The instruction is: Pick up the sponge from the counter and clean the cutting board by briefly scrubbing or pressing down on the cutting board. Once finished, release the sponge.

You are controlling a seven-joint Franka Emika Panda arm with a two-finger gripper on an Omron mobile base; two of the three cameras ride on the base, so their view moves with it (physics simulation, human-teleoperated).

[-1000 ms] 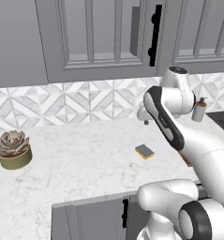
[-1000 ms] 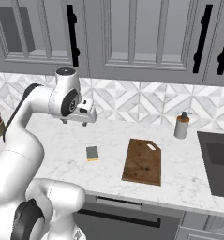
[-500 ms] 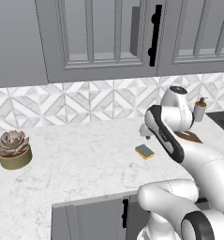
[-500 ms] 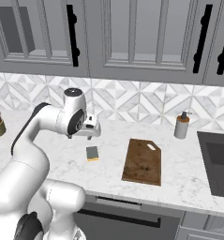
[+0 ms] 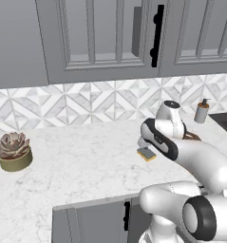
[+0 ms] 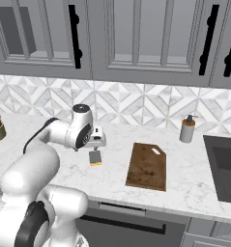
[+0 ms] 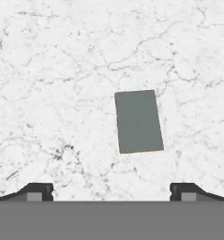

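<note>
Hovering tool (image 7: 111,193) | wide open, empty | above sponge (image 7: 138,121), seemingly apart

Kitchen colours — greys, white, brown

Sponge (image 7: 138,121) grey-green over yellow; counter (image 7: 62,70) white marble, grey-veined; cutting board (image 6: 147,166) brown wood — backsplash (image 6: 136,103) geometric grey-white.

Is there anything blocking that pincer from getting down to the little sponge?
Nothing visible does. The open pincer hangs right above the sponge, which lies alone on bare counter. The way from the sponge to the cutting board is bare marble too.
</note>
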